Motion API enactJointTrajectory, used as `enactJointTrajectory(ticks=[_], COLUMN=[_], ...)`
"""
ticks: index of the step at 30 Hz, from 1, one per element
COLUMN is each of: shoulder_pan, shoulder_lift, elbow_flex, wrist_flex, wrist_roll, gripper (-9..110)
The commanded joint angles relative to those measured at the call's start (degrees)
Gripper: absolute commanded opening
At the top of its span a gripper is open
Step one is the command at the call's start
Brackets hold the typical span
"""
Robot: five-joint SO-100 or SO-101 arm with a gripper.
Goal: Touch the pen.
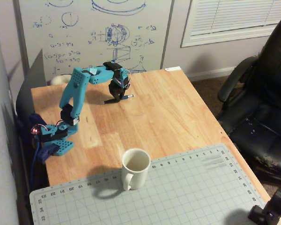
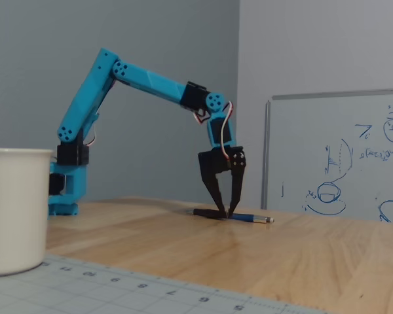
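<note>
The pen lies flat on the wooden tabletop toward its far edge, near the whiteboard, in the fixed view taken from above; both its ends show beyond the hand, which hangs directly over it from the blue arm. A white mug stands well apart, at the near edge, on a grey cutting mat, and a black chair sits off to the right. From this height one cannot tell whether the tips meet the pen. In the fixed view taken low across the tabletop, the pen lies lengthwise with its small silvery end to the right, and the hand points straight down with its fingers a little apart, clamped on nothing; the tips appear to rest on or just at the dark barrel near the pen's middle. The mug fills the near left foreground. The step in hand is judged to be the final contact itself. If a slight gap remains, the next move calls only for a small, gentle descent, since a hard press could roll the pen.
</note>
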Motion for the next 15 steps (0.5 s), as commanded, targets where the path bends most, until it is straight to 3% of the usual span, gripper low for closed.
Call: enactJointTrajectory(ticks=[1, 15], shoulder_pan=[-0.7, -0.7], shoulder_lift=[1.6, 5.3], elbow_flex=[-4.7, -7.3], wrist_flex=[-0.4, 0.3], wrist_roll=[-0.3, 0.6], gripper=[1, 1])
